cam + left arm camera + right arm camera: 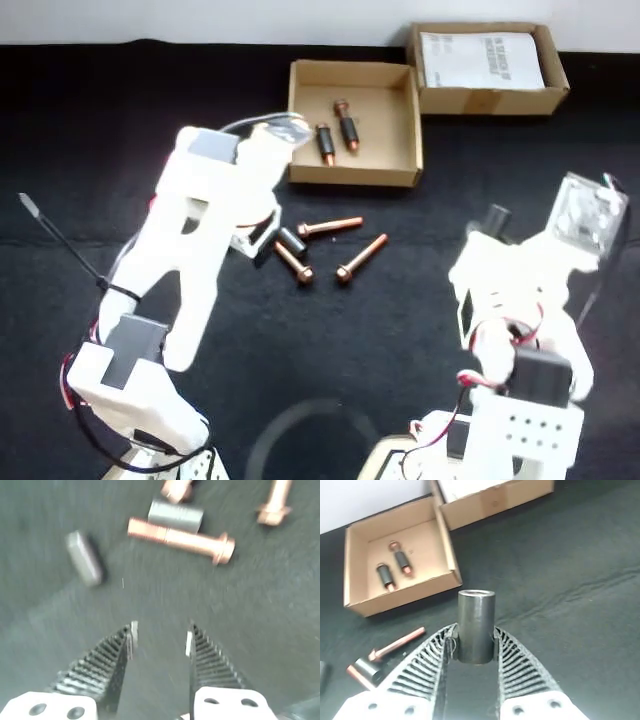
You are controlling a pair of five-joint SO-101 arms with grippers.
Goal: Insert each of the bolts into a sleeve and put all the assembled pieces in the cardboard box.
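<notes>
Three copper bolts lie mid-table: one (330, 226), one (362, 257), and one (293, 262) touching a dark sleeve (292, 241). In the left wrist view my left gripper (161, 634) hangs open and empty just short of a bolt (180, 539), with a sleeve (176, 516) behind the bolt and a loose sleeve (84, 557) off to the side. My right gripper (476, 645) is shut on an upright dark sleeve (476, 626), held above the table at the right (495, 218). The cardboard box (352, 175) holds two assembled pieces (327, 143) (347, 125).
A second cardboard box (487, 100) with a white sheet inside stands at the back right, touching the first box. The table is covered in black cloth (400, 330). A thin black rod (60, 240) sticks out beside the left arm.
</notes>
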